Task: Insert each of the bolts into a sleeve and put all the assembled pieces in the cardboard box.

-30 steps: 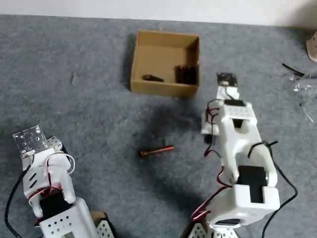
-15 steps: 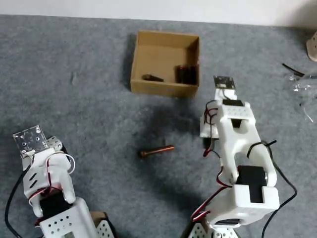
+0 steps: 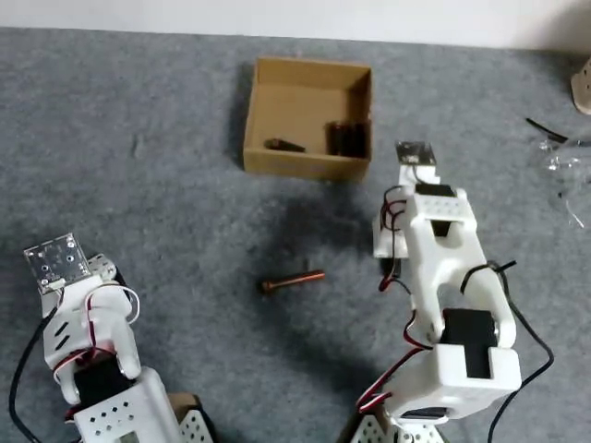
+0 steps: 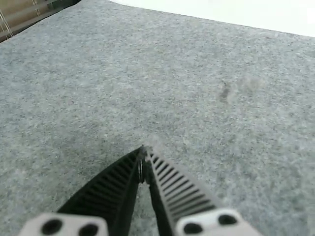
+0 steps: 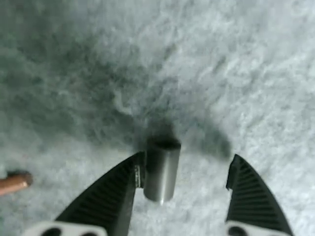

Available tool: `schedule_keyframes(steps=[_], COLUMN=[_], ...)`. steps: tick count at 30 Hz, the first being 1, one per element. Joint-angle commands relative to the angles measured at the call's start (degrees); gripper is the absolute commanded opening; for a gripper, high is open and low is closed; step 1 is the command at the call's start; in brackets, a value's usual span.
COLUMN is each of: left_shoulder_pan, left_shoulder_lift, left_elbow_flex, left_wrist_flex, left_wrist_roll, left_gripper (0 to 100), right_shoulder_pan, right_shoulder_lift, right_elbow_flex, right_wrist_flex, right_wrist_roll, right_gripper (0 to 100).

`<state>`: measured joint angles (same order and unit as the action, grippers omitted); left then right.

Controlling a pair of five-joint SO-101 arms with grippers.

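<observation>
Shifted slightly since before, my right gripper (image 5: 187, 161) is spread around the sleeve (image 5: 161, 169); my left gripper (image 4: 145, 153) is pressed together.

A robotics lab bench is being suggested here. A flat grey felt mat (image 3: 138, 212) is being used as the work surface under a small open brown cardboard box (image 3: 305, 164). On the near side of the box, one white plastic robot arm with bare red and black wiring (image 3: 92, 346) and a second like it (image 3: 443, 268) are being kept. Far to the right of the box, loose black cables (image 3: 552, 134) are being left lying.
</observation>
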<state>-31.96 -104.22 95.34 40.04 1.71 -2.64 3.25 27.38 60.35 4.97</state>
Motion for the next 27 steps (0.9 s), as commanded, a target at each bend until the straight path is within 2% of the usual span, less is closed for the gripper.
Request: schedule_keyframes(steps=[1, 6, 11, 27], left_shoulder_pan=[0.8, 0.8, 0.7, 0.7], left_shoulder_lift=[-0.2, -0.2, -0.2, -0.2], left_elbow_flex=[-0.7, -0.7, -0.7, -0.7], left_wrist_flex=[-1.1, -1.1, -1.1, -1.1], left_wrist_roll=[-0.4, -0.4, -0.4, -0.4], left_gripper=[1, 1, 1, 1], right_shoulder_pan=[-0.7, -3.6, -6.3, -2.9], right_shoulder_lift=[-2.5, -5.1, -5.0, -2.2], right_elbow_flex=[-2.1, 0.6, 4.7, 6.9], right_wrist_flex=[2.7, 2.5, -4.2, -10.2], right_wrist_roll=[-0.4, -0.5, -0.5, -0.5], right_gripper=[24.3, 24.3, 24.3, 24.2])
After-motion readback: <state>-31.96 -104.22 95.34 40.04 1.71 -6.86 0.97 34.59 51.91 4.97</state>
